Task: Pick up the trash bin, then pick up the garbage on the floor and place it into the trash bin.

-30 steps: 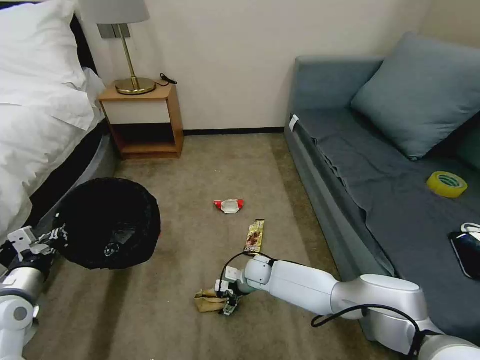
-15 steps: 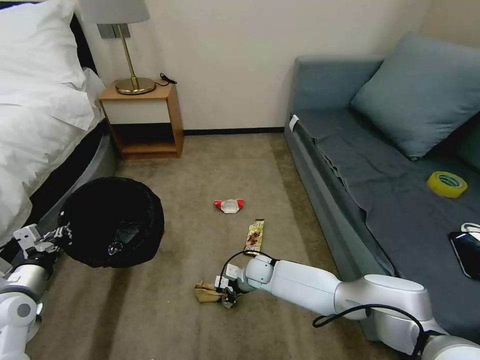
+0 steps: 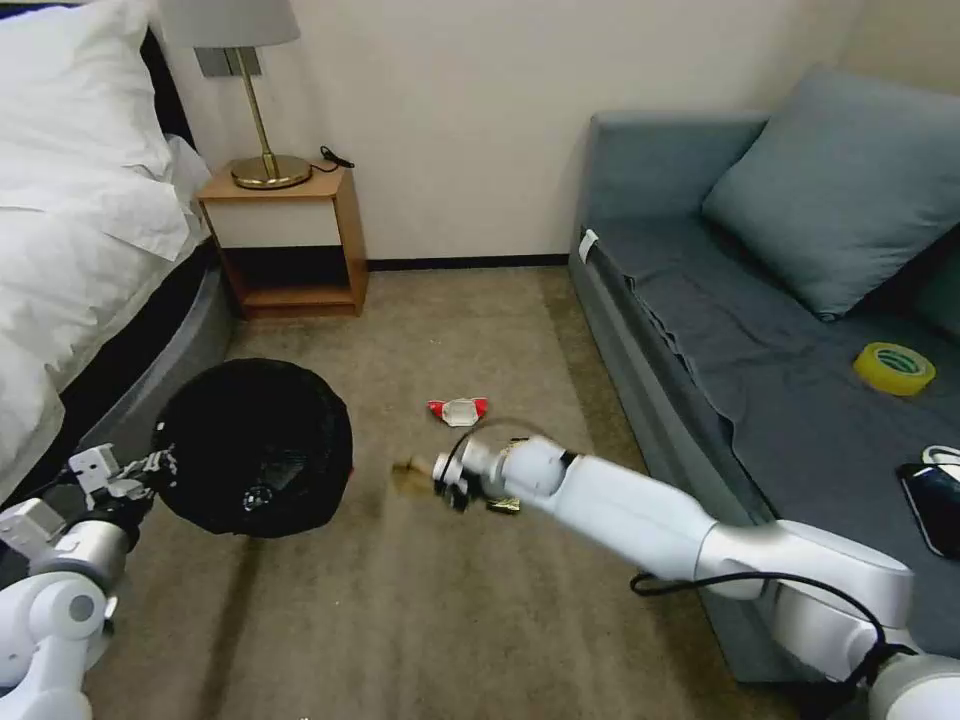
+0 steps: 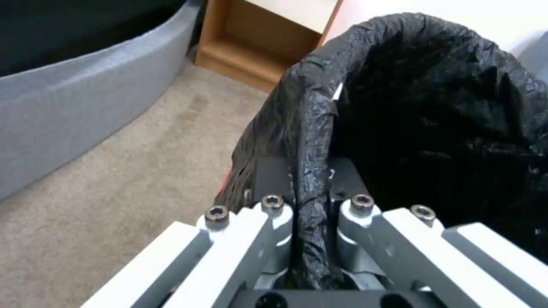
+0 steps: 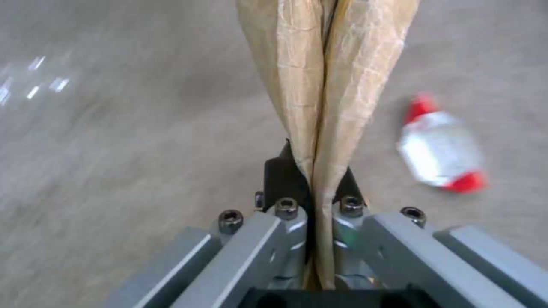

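**Paper bag airborne, bin waiting**

Now, w/ the trash bin (image 3: 255, 447) as landmark: the left gripper (image 4: 311, 188) has its jaws squeezed tight on the bin's bag-lined rim, holding it off the carpet (image 3: 400, 620) w/ the mouth tilted toward the middle of the floor. The right gripper (image 5: 313, 179) is just beside the bin's open side, a short gap away, jaws pinched together on the crumpled brown paper bag (image 5: 325, 77); the bag sticks out ahead of the fingers, clear of the carpet.

Doing this step well, IMO:
- Keep the pinch firm; paper is light and slippery, and the grip is only on a folded edge.
- Carry the bag right over the bin's mouth before letting go, not at the lip, since the rim is tilted and a short drop could bounce off the liner.
- Hold the bin steady, maybe tip the mouth up a bit more so nothing slides back out.
- Watch the right forearm vs the snack wrapper (image 3: 503, 505) under it, easy to drag.

Count, approx:
- Trash bins: 1.
- Paper bags: 1, in the right gripper.
- White packet w/ red ends (image 3: 458, 410): 1, on the carpet further from the bin than the gripper.
- Snack wrappers: 1, mostly hidden by the arm.
- Something small lies inside the bin; can't tell what.
- Grippers: 2, both gripping.
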Robot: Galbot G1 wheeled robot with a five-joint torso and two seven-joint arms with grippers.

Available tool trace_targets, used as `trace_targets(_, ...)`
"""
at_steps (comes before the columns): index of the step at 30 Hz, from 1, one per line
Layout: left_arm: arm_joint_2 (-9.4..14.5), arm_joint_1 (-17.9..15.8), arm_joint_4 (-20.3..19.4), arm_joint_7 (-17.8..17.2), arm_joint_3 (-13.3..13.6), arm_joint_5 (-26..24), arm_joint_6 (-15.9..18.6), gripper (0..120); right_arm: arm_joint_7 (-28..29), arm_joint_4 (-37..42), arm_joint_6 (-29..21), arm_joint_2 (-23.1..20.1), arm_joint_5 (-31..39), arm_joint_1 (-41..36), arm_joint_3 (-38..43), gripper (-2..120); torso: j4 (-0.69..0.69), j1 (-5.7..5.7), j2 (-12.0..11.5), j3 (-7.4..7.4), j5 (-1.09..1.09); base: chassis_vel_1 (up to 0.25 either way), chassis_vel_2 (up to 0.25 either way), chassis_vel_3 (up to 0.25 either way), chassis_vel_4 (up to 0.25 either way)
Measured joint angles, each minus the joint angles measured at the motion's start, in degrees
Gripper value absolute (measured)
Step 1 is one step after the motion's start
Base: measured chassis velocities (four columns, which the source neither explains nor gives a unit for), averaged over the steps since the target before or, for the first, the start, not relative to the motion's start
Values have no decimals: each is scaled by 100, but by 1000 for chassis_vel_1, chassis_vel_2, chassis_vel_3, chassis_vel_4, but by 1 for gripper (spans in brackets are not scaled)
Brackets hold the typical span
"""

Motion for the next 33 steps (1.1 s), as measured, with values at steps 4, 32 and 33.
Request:
trace_targets(4, -34, -9, 9, -21, 67, 41, 38, 4, 191, 498, -17, -295, -63, -73, 544, 0, -3, 0, 0, 0, 0, 0, 0, 0, 0)
trace_targets(32, -478, -268, -121, -269, 964, 335, 337, 4, 666, 3197, 13, 138, 1296, 504, 403, 0, 1, 0, 0, 0, -3, 0, 0, 0, 0)
trace_targets(33, -507, -259, -152, -282, 1001, 376, 337, 4, 681, 3206, 16, 241, 1314, 480, 280, 0, 2, 0, 0, 0, -3, 0, 0, 0, 0)
